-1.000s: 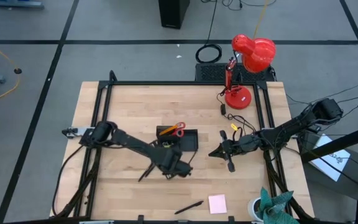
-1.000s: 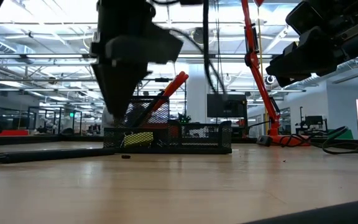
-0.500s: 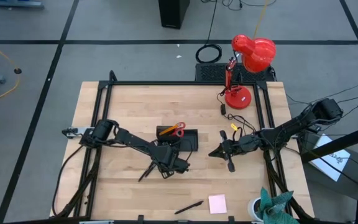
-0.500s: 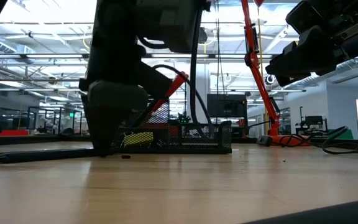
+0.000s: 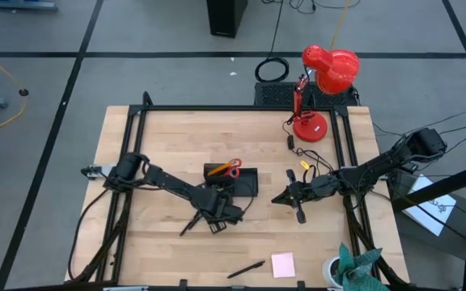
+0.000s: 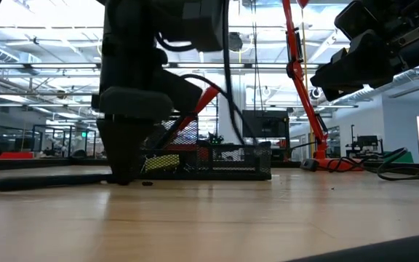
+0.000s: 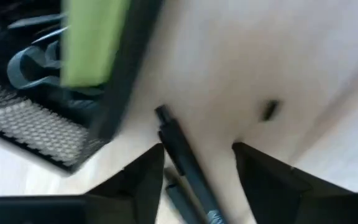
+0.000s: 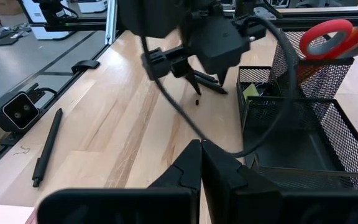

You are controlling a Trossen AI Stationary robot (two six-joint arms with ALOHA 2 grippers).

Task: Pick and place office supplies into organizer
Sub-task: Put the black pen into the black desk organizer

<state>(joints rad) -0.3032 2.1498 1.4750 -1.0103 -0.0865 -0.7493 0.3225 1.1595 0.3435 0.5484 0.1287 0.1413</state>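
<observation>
We find the task partly done: the red-handled scissors [image 5: 230,168] stand in the organizer [image 5: 247,183] mid-desk, a yellow block [image 6: 160,161] inside. Left out are a pen [image 5: 244,269] and the pink pad [image 5: 282,264] near the front edge. Our left end effector [image 7: 197,180] straddles another pen [image 7: 185,163] beside the organizer, fingers parted, not yet gripping; the right end effector [image 5: 278,199] waits closed

Two dark jointed arms, black cables, blunt black claws.
</observation>
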